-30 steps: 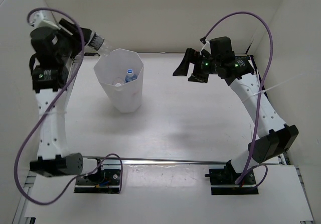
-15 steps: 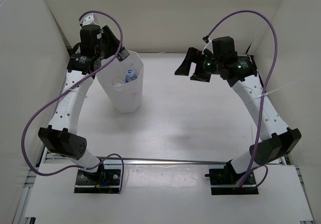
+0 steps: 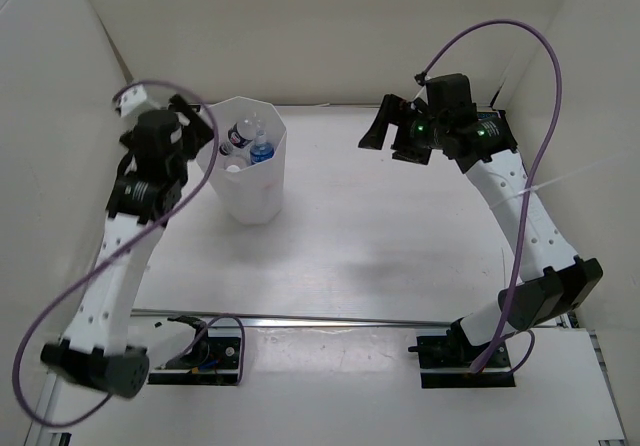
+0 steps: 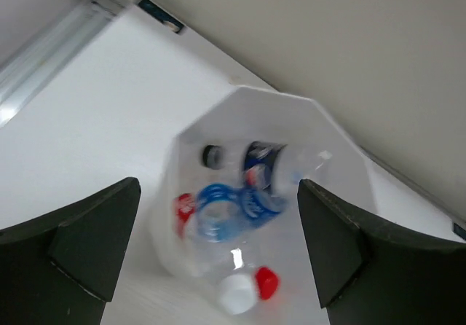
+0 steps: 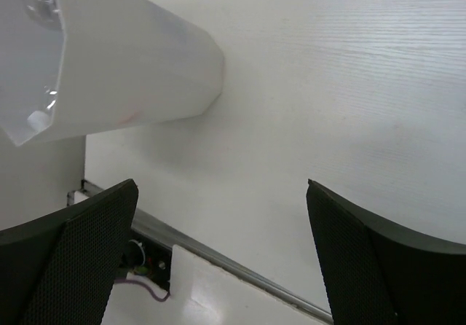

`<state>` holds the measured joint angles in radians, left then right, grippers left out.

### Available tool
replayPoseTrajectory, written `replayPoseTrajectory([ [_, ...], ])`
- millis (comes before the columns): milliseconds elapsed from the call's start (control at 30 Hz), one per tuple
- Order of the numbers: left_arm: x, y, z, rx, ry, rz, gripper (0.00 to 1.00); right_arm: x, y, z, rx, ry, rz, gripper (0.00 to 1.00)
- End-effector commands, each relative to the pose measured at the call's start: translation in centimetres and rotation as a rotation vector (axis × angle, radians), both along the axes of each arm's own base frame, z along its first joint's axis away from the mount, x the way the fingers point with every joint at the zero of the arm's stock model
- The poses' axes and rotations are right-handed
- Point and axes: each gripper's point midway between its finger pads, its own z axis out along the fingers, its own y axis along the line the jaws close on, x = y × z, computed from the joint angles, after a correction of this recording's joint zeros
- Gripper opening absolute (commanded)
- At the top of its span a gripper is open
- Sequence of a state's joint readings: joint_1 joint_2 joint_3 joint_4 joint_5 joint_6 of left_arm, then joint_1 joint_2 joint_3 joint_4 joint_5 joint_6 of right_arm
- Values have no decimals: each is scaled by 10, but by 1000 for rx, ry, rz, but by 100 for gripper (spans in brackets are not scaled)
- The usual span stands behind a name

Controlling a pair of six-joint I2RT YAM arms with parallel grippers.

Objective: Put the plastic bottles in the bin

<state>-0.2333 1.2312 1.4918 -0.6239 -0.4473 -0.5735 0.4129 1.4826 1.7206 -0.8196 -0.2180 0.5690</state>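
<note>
Looking from the left side first, I saw my left pincer (image 4: 217,186) hanging just beside the bin (image 3: 245,201), near its left rim. Its two fingers stood wide apart and held nothing. Through that wrist camera I could look right down into the bin. The plastic bottles (image 4: 218,212) lay in a heap inside it. I could pick out a red cap (image 4: 268,282), a white cap (image 4: 234,296), a black cap (image 4: 212,154) and some blue labels. The picture was blurry, so I could not count the bottles for sure, but it looked like all four were in there. The bin stood upright on the far left part of the table (image 3: 380,246). I saw no bottle lying outside it in any view. Over on the right, my right pincer (image 5: 222,186) hung in the air well apart from the bin. Its fingers were wide open too, with nothing between them.

I judged that the putting-in step was done, or very nearly so. The next move, as I saw it, was to lift the left arm up and away from the rim. That called for care, because a bump there could tip the tall bin and spill the bottles. After that, both arms could go to rest with empty fingers.
</note>
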Motion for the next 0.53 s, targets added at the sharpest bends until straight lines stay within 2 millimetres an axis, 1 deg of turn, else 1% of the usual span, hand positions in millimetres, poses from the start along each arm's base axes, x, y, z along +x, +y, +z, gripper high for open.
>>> replayPoseTrajectory([
  [0,-72,54,-7,32,-62,234,100,3,-27,16,-68,-56,-125,100],
  [33,-84,62,-44,57,-6,265,100,4,-30,14,-83,-51,-140,100],
  [67,-98,69,-53,56,-14,291,100,3,-34,18,-86,-65,-153,100],
  [100,-124,81,-47,31,-78,334,100,3,-34,21,-94,-82,-143,100],
  [133,-134,85,-73,51,-41,344,100,3,-34,21,-94,-83,-143,100],
  [167,-144,89,-78,51,-47,352,100,1,-35,24,-99,-97,-136,100],
  [200,-161,96,-77,47,-76,378,100,1,-35,24,-99,-98,-136,100],
  [233,-169,101,-83,48,-63,407,100,2,-37,24,-105,-100,-145,100],
  [267,-177,107,-89,55,-43,436,100,0,-38,28,-100,-111,-146,100],
  [300,-191,117,-102,94,20,496,100,1,-41,24,-112,-105,-157,100],
  [333,-197,122,-109,115,56,531,100,0,-43,27,-113,-115,-165,100],
  [400,-207,131,-115,121,93,606,100,-1,-45,21,-132,-105,-166,100],
  [433,-216,138,-124,181,160,650,100,-1,-45,18,-137,-97,-165,100],
  [500,-220,143,-126,205,185,690,100,-3,-44,14,-137,-85,-157,100],
])
